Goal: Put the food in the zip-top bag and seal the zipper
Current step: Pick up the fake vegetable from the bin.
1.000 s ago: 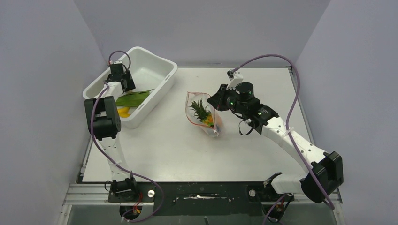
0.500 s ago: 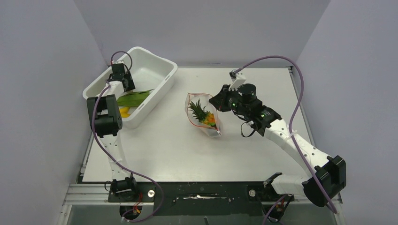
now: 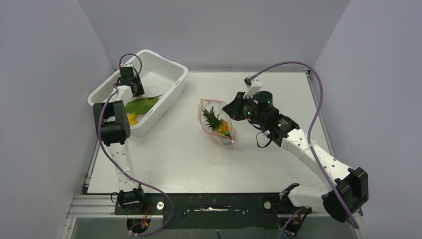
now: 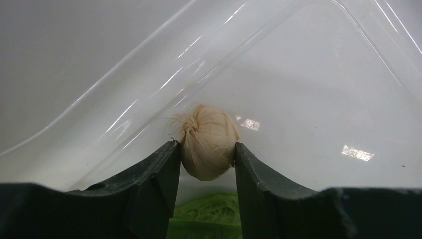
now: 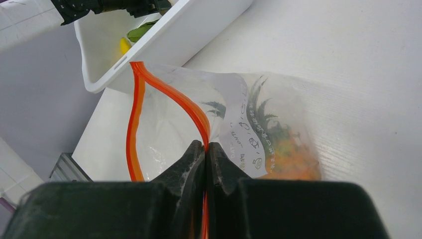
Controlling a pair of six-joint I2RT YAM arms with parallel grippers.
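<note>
Zip-top bag (image 3: 211, 127) sits in the middle of the table (image 3: 288, 84), right of the white tub (image 3: 164, 74), with its mouth gaping toward that tub. Your right arm stretches diagonally from its base to the bag, and the right gripper (image 5: 206, 147) is pinched together on the zipper (image 5: 166, 93). Your left arm stands folded with its wrist over the tub, the left gripper (image 4: 206, 145) clamped on a garlic bulb (image 4: 209, 137). Inside the bag, the pineapple (image 3: 218, 123) lies crown far-left, fruit near-right.

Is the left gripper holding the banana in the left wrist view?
No, the left gripper is closed on a pale garlic bulb inside the white tub.
</note>
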